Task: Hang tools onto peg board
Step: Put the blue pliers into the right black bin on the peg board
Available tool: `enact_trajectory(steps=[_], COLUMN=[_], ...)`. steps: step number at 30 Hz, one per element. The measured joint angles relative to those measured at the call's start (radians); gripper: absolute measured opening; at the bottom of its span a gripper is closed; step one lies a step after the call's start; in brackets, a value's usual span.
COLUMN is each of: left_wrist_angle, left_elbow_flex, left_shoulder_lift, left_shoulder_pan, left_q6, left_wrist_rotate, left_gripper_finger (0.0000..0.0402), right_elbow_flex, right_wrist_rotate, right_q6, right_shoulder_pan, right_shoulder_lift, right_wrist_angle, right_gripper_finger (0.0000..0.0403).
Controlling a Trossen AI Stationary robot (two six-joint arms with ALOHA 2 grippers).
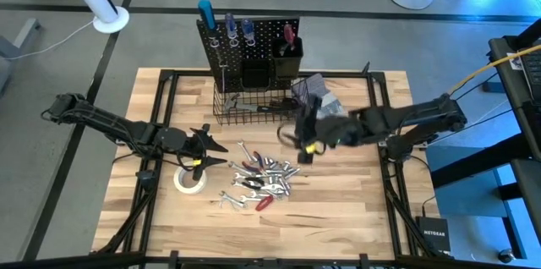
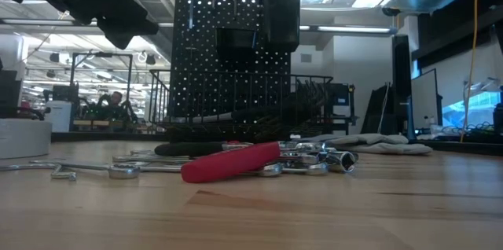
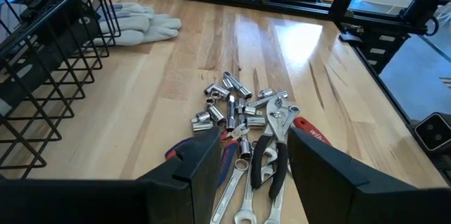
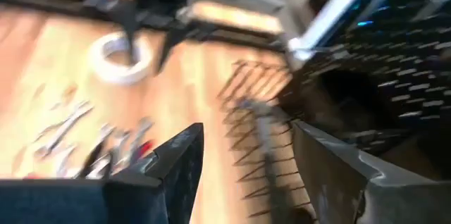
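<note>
From above, the peg board [image 1: 249, 45] stood upright at the far edge of the table [image 1: 355, 201], with screwdrivers hung along its top, black bins on its face and a wire basket [image 1: 245, 108] at its foot. A pile of tools [image 1: 262, 180] lay mid-table, wrenches and sockets mixed with red handles. The left gripper [image 1: 218, 152] hovered beside a white tape roll [image 1: 189, 180], its jaws spread and empty. The right gripper [image 1: 306, 138] hung between the basket and the pile, fingers parted, nothing in them.

From table height, a red handle [image 2: 232, 162] lay foremost in the heap, silver wrenches [image 2: 86, 170] trailing off to one side, grey gloves [image 2: 369, 144] behind, and the board [image 2: 228, 53] rose beyond.

The left wrist camera looked down past its own open fingers [image 3: 197, 175] onto sockets [image 3: 222, 104], pliers [image 3: 271, 150] and wrenches, with the basket wires [image 3: 49, 76] and gloves [image 3: 137, 23] farther off.

The right wrist view was blurred; its fingers [image 4: 176, 164] stood wide apart, with the tape roll [image 4: 121, 58], the scattered tools [image 4: 106, 143] and the basket's edge [image 4: 261, 132] just made out.
</note>
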Motion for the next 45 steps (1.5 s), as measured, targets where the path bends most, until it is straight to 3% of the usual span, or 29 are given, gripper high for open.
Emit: enact_trajectory(steps=[11, 19, 23, 30, 45], left_wrist_angle=[0.000, 0.009, 0.040, 0.060, 0.109], left_elbow_flex=[0.000, 0.000, 0.000, 0.000, 0.000], left_shoulder_lift=[0.007, 0.049, 0.085, 0.145, 0.195], left_shoulder_pan=[0.000, 0.000, 0.000, 0.000, 0.001], left_q6=[0.000, 0.000, 0.000, 0.000, 0.020], left_wrist_rotate=[0.000, 0.000, 0.000, 0.000, 0.000], left_gripper_finger=[0.0155, 0.0155, 0.0155, 0.0155, 0.0155], right_elbow_flex=[-0.323, -0.491, -0.516, -0.522, -0.417], right_wrist_rotate=[-0.034, -0.171, -0.239, -0.237, -0.290], right_q6=[0.118, 0.137, 0.137, 0.136, 0.171], right_shoulder_pan=[0.054, 0.054, 0.054, 0.054, 0.001], right_shoulder_lift=[0.001, 0.002, 0.002, 0.023, 0.329], right_wrist_angle=[0.239, 0.506, 0.579, 0.658, 0.673], right_gripper_finger=[0.0221, 0.0221, 0.0221, 0.0221, 0.0261])
